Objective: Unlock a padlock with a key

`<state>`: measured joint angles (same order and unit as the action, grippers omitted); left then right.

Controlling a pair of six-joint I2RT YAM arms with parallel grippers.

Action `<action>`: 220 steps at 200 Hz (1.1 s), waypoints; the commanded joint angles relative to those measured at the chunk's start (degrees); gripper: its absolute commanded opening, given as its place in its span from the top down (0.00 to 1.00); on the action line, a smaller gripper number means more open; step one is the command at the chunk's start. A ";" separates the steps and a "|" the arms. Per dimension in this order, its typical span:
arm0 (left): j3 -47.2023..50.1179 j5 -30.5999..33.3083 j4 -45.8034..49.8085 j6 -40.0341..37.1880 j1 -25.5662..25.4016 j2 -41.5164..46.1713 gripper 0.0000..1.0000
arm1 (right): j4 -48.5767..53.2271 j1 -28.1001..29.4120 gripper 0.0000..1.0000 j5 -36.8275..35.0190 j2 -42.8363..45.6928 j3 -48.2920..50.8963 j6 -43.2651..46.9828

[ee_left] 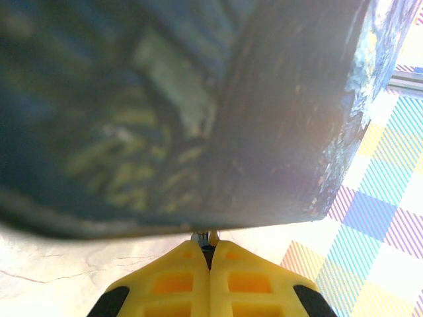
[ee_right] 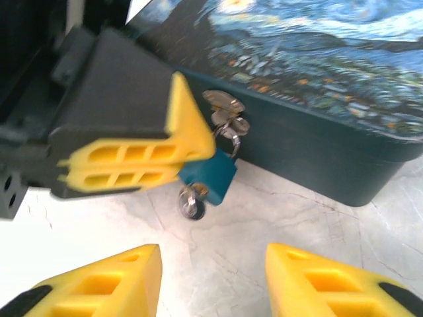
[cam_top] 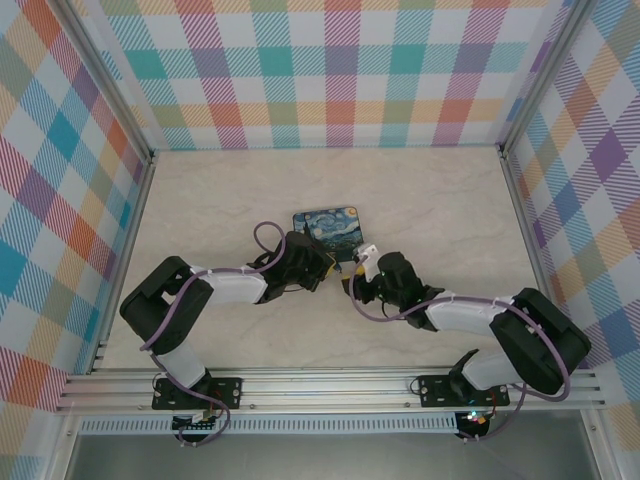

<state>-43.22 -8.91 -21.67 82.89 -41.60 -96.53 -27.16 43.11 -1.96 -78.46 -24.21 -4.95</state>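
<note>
The tiny blue-teal padlock (ee_right: 211,177) hangs by its silvery shackle (ee_right: 234,129) from the metal latch (ee_right: 223,102) on the front of the Starry Night box (ee_right: 310,79). The small silvery key (ee_right: 191,202) sticks out of the padlock's underside. My left gripper (ee_right: 198,157) is shut on the padlock's body from the left; in the left wrist view its fingertips (ee_left: 210,246) are pressed together under the box wall. My right gripper (ee_right: 211,257) stands open just in front of the key, touching nothing. From above, both grippers meet at the box's near edge (cam_top: 345,266).
The Starry Night box (cam_top: 328,226) sits mid-table on the pale marble surface (cam_top: 200,200). Checked walls enclose the left, back and right sides. Both arms reach in from the aluminium rail (cam_top: 330,385) at the near edge.
</note>
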 commanded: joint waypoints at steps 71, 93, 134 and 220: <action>1.31 0.28 4.09 -0.58 0.53 2.06 1.00 | -11.38 8.59 0.46 -20.60 -9.28 -2.88 25.24; 1.25 0.29 4.09 -0.52 0.58 2.01 1.00 | -12.89 8.57 0.47 -21.16 -10.53 -3.61 25.85; 1.32 0.21 4.10 -0.56 0.57 2.07 1.00 | -13.34 8.65 0.54 -20.19 -11.53 -4.16 26.83; 1.30 0.12 4.05 -0.61 0.63 2.03 1.00 | -11.49 8.65 0.97 -20.15 -11.63 -4.91 25.43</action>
<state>-42.89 -8.88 -20.67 82.89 -41.45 -95.59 -37.89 52.03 -20.84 -89.56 -27.24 21.74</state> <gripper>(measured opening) 0.048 0.115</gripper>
